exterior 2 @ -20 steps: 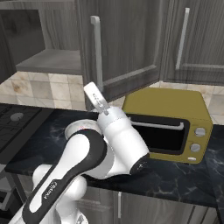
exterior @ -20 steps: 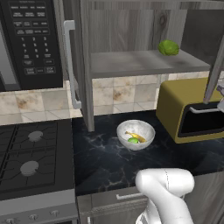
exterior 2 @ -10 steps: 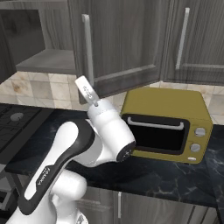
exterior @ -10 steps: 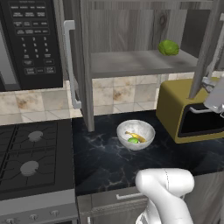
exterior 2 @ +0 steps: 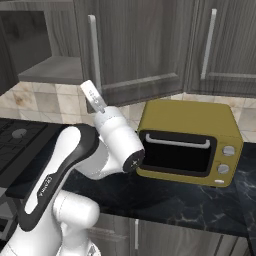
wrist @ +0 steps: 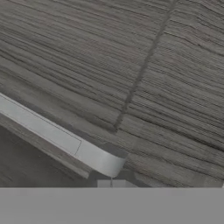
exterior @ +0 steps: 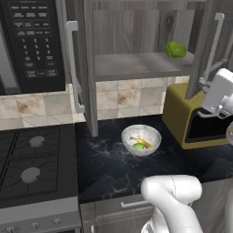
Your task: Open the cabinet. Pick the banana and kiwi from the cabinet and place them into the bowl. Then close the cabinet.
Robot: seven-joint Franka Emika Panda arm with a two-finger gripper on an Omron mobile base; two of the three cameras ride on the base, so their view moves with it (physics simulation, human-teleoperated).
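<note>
In the left base view, the cabinet [exterior: 141,68] stands open, with both doors swung out. The left door [exterior: 84,68] is seen almost edge-on, and its handle [exterior: 72,66] faces the microwave [exterior: 32,43]. On the grey shelf [exterior: 136,66] lies a green lumpy fruit [exterior: 175,49], near the right end. The bowl [exterior: 141,139] sits on the dark counter [exterior: 109,164] below the cabinet, between the stove [exterior: 32,164] and the yellow oven [exterior: 193,118]. Inside the bowl are the banana [exterior: 140,142] and the kiwi [exterior: 138,146], touching each other. The white hand of the arm is at the right edge, just beside the handle [exterior: 214,45] of the right door [exterior: 205,54]; the finger tips cannot be made out here.

In the right base view, the arm rises from the lower left and bends toward the cabinet. The gripper [exterior 2: 90,93] points up and left, and its tip is at the lower end of the door handle [exterior 2: 93,55], on the front of the right door [exterior 2: 132,47]. The jaws are pressed together with nothing between them. The yellow oven [exterior 2: 187,142] stands on the counter [exterior 2: 165,200] to the right of the arm.

In the hand view, the wood-grain door panel [wrist: 131,65] is very close. The silver bar handle [wrist: 61,140] runs diagonally across the lower left, and its end is just above the light grey finger tips [wrist: 111,183].
</note>
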